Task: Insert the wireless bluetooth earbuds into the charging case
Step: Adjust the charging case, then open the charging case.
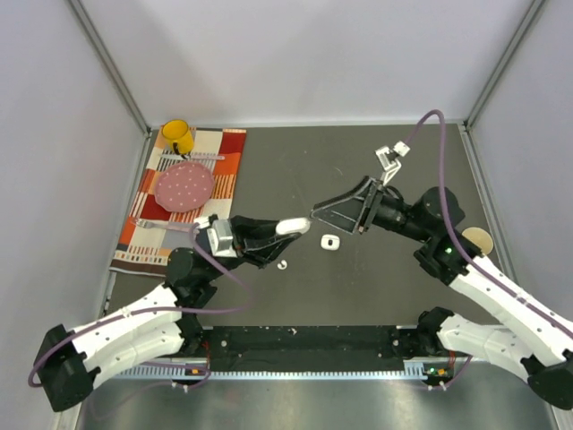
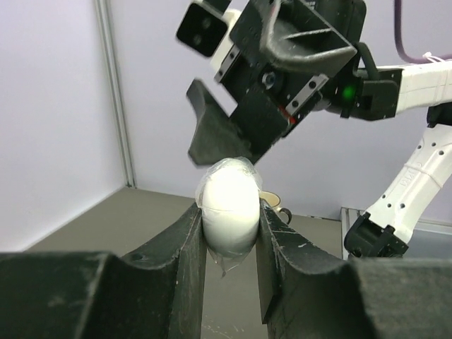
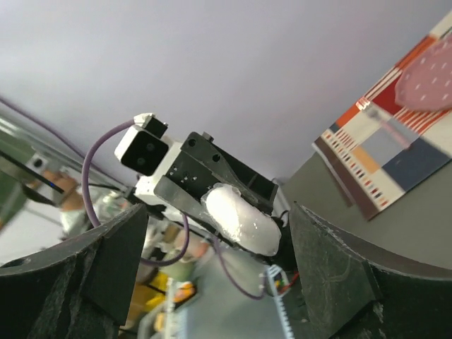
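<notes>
My left arm [image 1: 134, 322] reaches toward 3 o'clock with left fingers [image 2: 176, 268] pinching the white charging case [image 2: 227, 201] above the desk [image 1: 358, 296], my right arm [image 1: 501, 296] points to 9 o'clock, right fingers [image 3: 339, 261] spread wide facing it, and one earbud [image 1: 283, 265] lies on the desk at the case's 6 o'clock.

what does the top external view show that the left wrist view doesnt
Only top external: a yellow mug, a pink dotted round plate on a striped cloth mat, a small white rounded object with a dark centre, and a tiny white earbud near it. Only left wrist: crinkled clear film around the white oval plastic case. Both: that case clamped in the left pincer, the open right pincer close by.
</notes>
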Robot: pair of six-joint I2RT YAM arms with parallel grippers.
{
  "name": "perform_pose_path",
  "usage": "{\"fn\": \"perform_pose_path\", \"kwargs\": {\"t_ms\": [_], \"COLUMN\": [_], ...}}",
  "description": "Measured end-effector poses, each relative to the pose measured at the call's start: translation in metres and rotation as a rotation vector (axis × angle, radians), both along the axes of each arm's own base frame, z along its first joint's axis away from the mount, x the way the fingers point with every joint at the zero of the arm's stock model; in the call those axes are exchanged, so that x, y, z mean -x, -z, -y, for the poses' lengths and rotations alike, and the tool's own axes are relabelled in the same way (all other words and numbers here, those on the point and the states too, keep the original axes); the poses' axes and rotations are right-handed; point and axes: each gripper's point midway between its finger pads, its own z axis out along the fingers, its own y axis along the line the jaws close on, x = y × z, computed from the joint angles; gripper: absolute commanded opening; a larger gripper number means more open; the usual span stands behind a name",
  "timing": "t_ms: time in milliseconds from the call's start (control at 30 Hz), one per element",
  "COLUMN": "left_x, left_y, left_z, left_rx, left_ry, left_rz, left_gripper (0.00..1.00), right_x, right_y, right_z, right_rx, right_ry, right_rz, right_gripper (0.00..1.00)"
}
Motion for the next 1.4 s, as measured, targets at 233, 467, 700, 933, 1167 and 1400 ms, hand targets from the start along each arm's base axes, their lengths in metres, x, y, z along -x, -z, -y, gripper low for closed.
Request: {"fn": "perform_pose_path", "kwargs": {"t_ms": [233, 467, 700, 933, 1167, 1400], "left_x": [0.014, 0.023, 0.027, 0.030, 0.028, 0.030], "left_y": [-0.012, -0.018, -0.017, -0.011, -0.012, -0.012], "left_z": [-0.018, -0.023, -0.020, -0.014, -0.014, -0.014], "left_rx": [0.060, 0.095, 0.088, 0.065, 0.071, 0.069], "left_ry": [-0.015, -0.002, 0.026, 0.057, 0.055, 0.066], "left_rz": [0.083, 0.143, 0.163, 0.164, 0.162, 0.161], "left_gripper": [0.00, 0.00, 0.00, 0.00, 0.00, 0.00], "right_x": [0.012, 0.017, 0.027, 0.021, 0.015, 0.014], "right_y": [-0.013, 0.020, 0.028, 0.030, 0.030, 0.024], "right_z": [0.012, -0.004, -0.019, -0.019, -0.018, -0.019], "right_rx": [0.120, 0.259, 0.298, 0.311, 0.316, 0.290], "right_ry": [0.012, -0.068, -0.130, -0.091, -0.052, -0.038], "right_rz": [0.269, 0.283, 0.302, 0.293, 0.284, 0.261], "right_gripper": [0.81, 0.81, 0.80, 0.80, 0.81, 0.82]}}
